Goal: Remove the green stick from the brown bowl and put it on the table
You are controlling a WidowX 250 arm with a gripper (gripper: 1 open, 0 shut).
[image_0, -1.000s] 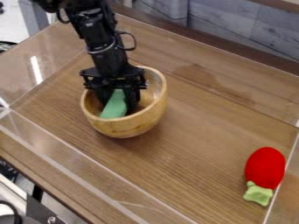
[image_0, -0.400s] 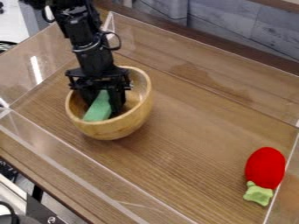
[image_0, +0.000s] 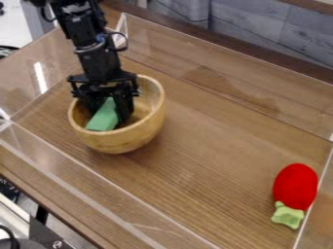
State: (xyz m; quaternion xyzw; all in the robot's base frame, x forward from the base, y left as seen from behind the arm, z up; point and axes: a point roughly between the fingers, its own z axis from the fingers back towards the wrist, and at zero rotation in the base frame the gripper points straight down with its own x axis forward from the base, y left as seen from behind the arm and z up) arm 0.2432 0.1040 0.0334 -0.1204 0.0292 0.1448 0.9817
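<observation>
The brown bowl [image_0: 140, 127] sits on the left part of the table [image_0: 221, 146]. Inside it the green stick [image_0: 101, 119] leans tilted, its lower end against the bowl's inner wall. My gripper [image_0: 104, 105] reaches steeply down into the bowl from above. Its black fingers [image_0: 82, 102] stand on either side of the stick's upper part and are shut on it. The stick's top end is hidden behind the fingers.
A red strawberry-like toy [image_0: 295, 185] with a green leafy end lies near the right front of the table. Low clear acrylic walls [image_0: 78, 209] edge the tabletop; the left wall stands close to the bowl.
The gripper has moved left with the green stick between its fingers, and the bowl has slid left along with it.
</observation>
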